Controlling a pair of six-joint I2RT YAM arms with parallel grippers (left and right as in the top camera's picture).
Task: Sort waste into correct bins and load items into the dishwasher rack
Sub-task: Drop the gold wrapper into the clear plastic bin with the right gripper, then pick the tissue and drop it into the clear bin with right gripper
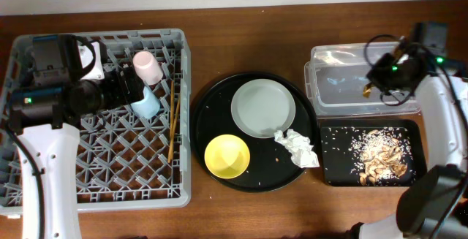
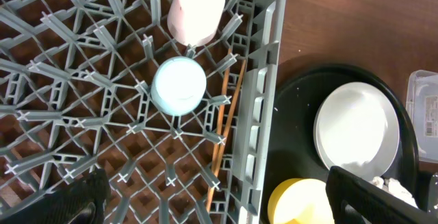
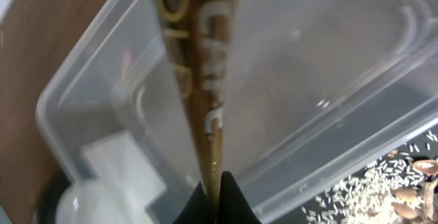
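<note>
The grey dishwasher rack (image 1: 44,180) holds the pink cup (image 1: 146,66), the blue cup (image 1: 148,101) and the wooden chopsticks (image 1: 172,126). My left gripper (image 2: 215,200) is open above the rack's right part, over the cups (image 2: 179,85). The yellow bowl (image 1: 227,156), grey-green plate (image 1: 262,107) and crumpled white napkin (image 1: 296,147) lie on the round black tray (image 1: 208,107). My right gripper (image 3: 217,195) is shut on the brown-and-gold snack wrapper (image 3: 198,66) and holds it above the clear tub (image 1: 344,96). Food scraps (image 1: 380,158) lie in the shallow black tray (image 1: 333,173).
The left arm's white link (image 1: 47,173) crosses the rack's left side. The right arm (image 1: 446,129) runs along the table's right edge beside both bins. Bare wood table (image 1: 241,49) lies behind the round tray.
</note>
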